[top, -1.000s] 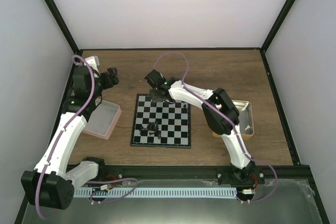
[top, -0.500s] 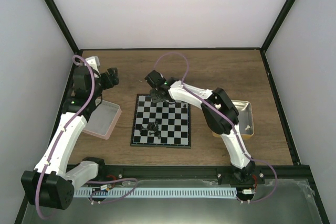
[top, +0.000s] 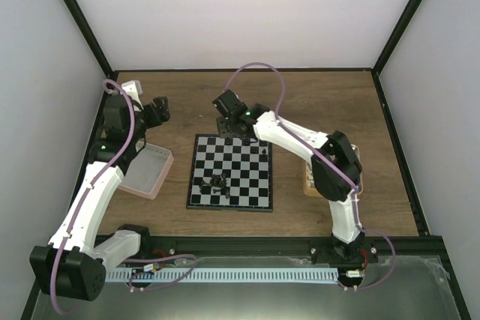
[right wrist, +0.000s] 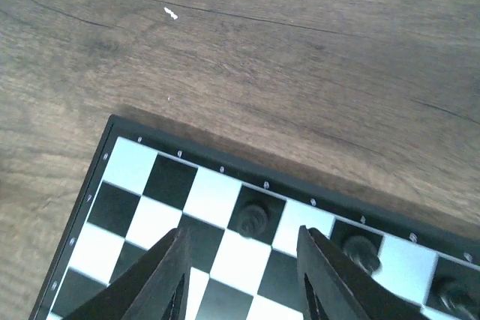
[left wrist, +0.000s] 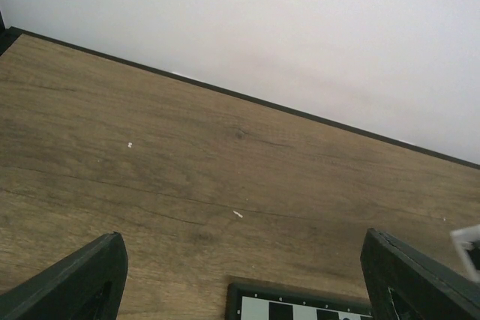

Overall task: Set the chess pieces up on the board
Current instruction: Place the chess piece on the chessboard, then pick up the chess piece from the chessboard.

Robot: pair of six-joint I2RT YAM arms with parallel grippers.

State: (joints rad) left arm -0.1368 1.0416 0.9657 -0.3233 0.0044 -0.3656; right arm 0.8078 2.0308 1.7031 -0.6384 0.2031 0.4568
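Found right gripper [right wrist: 240, 279] parted and empty above far edge of board [right wrist: 133, 168]. Noted left gripper [left wrist: 241, 290] spread wide over desk [left wrist: 187, 148].

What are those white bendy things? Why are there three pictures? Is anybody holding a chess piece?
The white bendy things are two robot arms. Each one ends in a claw with two fingers.

The big picture looks down from above. It shows a wooden table with a small chessboard, a pink tray beside it, and a tan tray half hidden behind the right arm. A little heap of black pieces lies on the board.

The other two pictures come from tiny cameras on the wrists. The dark shapes at the bottom are each claw's own fingers. The left claw is open above the wood. The right claw is open above the board's edge. Neither holds anything.
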